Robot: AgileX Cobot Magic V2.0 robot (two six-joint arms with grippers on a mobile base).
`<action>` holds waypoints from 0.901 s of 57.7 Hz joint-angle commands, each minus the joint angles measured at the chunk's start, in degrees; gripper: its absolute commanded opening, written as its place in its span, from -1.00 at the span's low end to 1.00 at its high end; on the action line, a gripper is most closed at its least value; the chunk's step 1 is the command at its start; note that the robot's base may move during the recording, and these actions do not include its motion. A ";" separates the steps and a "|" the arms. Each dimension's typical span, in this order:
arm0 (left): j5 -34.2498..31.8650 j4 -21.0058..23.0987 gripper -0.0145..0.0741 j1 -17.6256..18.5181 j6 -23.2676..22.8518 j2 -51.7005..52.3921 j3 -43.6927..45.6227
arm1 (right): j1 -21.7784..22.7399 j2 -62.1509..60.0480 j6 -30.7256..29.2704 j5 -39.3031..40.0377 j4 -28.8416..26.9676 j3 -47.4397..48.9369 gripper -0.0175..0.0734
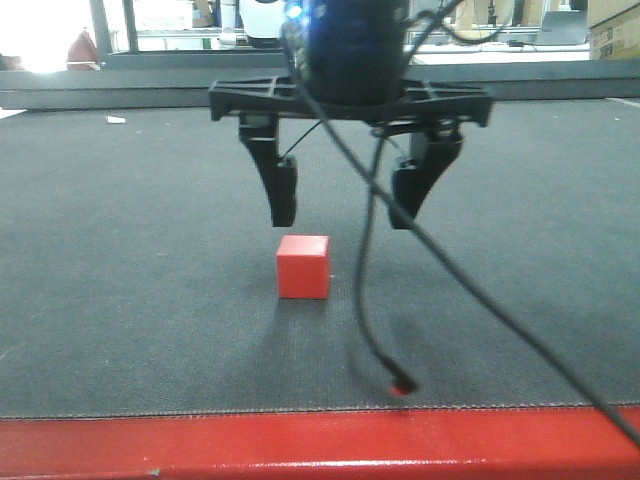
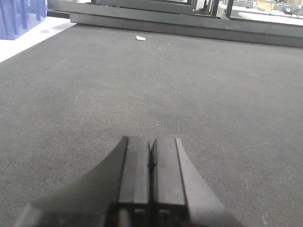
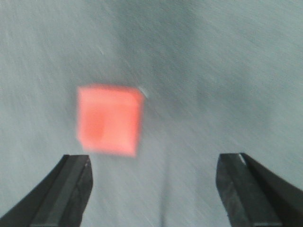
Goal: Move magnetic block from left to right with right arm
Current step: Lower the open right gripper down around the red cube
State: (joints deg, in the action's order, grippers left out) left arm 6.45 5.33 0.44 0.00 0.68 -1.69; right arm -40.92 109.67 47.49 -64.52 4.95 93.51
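Matting, dark grey and finely woven, covers the worktop (image 1: pixel 120 330), which has a red front edge. A small red block (image 1: pixel 303 266) sits on the mat near the middle of the front view, flat on one face, with nothing touching it.

The right tool (image 1: pixel 344 215) hangs just above the block with its two black fingers (image 1: pixel 283 190) spread wide and pointing down. Their tips are above the block's top face and hold nothing. The block lies below the finger on the picture's left, not centred in the gap. A black cable (image 1: pixel 365 280) droops from the arm in front of the tool, and its red-tipped end hangs in the air, nearer the camera than the block.

The right wrist view is blurred. It shows the block (image 3: pixel 110 119) ahead of the wide-spread right tool (image 3: pixel 155 161), again closer to the picture's left finger.

In the left wrist view, the left tool (image 2: pixel 151 142) has its fingers pressed together with nothing between them, well above bare mat. A small white scrap (image 2: pixel 140 38) lies far off on the mat.
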 commanded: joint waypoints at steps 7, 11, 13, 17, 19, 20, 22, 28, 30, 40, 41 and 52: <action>-4.77 0.51 -0.96 0.38 0.00 0.68 -0.65 | -0.36 1.32 0.48 -1.76 0.94 7.88 0.77; -4.77 0.51 -0.96 0.38 0.00 0.68 -0.65 | -0.44 2.35 0.48 -1.47 0.33 8.69 0.77; -4.77 0.51 -0.96 0.38 0.00 0.68 -0.65 | -0.44 2.77 0.48 -1.32 -0.16 8.84 0.77; -4.77 0.51 -0.96 0.38 0.00 0.68 -0.65 | -0.44 3.73 0.48 -1.16 -1.11 8.84 0.77; -4.77 0.51 -0.96 0.38 0.00 0.68 -0.65 | -0.44 4.24 0.48 -1.23 -1.47 8.84 0.77; -4.77 0.51 -0.96 0.38 0.00 0.68 -0.65 | -0.44 4.60 0.48 -1.32 -1.54 8.84 0.77; -4.77 0.51 -0.96 0.38 0.00 0.68 -0.65 | -0.44 5.08 0.60 -1.38 -1.87 8.84 0.77; -4.77 0.51 -0.96 0.38 0.00 0.68 -0.65 | -0.44 6.14 1.53 -0.81 -2.40 8.84 0.77; -4.77 0.51 -0.96 0.38 0.00 0.68 -0.65 | -0.44 6.40 1.75 -0.56 -2.55 8.84 0.77; -4.77 0.51 -0.96 0.38 0.00 0.68 -0.65 | -0.18 7.26 1.97 -0.71 -2.89 8.84 0.77; -4.77 0.51 -0.96 0.38 0.00 0.68 -0.65 | -0.18 7.26 1.97 -0.71 -2.89 8.84 0.77; -4.77 0.51 -0.96 0.38 0.00 0.68 -0.65 | -0.18 7.39 1.97 -0.66 -3.15 8.84 0.67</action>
State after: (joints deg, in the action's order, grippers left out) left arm 6.45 5.33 0.44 0.00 0.68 -1.69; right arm -41.35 120.30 49.42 -65.70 1.74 100.39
